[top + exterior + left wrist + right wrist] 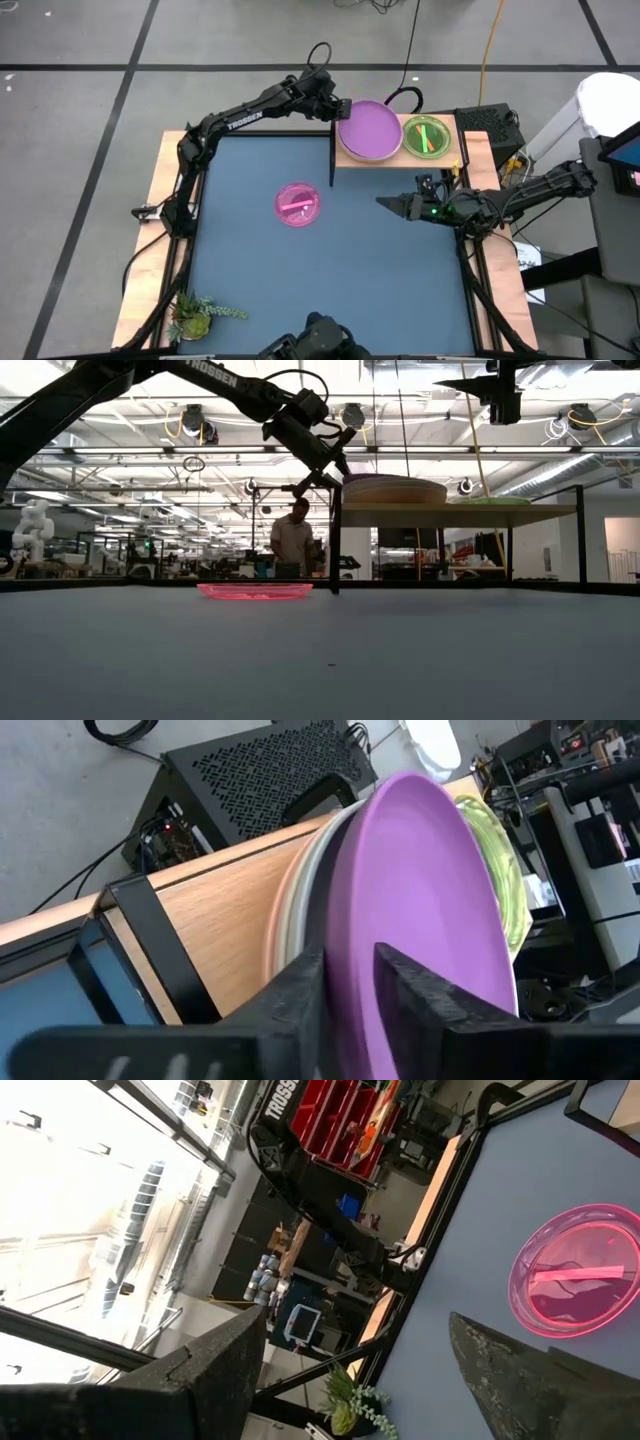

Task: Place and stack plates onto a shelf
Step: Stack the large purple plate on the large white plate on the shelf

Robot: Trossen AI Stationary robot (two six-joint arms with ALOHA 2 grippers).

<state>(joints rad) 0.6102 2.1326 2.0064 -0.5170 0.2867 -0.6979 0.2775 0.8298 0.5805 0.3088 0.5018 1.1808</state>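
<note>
Left claw (343,108) opening (right (385,203) open).

The shelf (398,160), a light-wood board with a thin black upright at its left end, stands at the table's far edge. On it a purple plate (369,130) tops a pale stack, with a green plate (428,136) just beside. A pink plate (297,204) lies flat mid-table.

White letters reading "TROSSEN" stood on the left arm (243,121); in the low view all of it showed.
</note>
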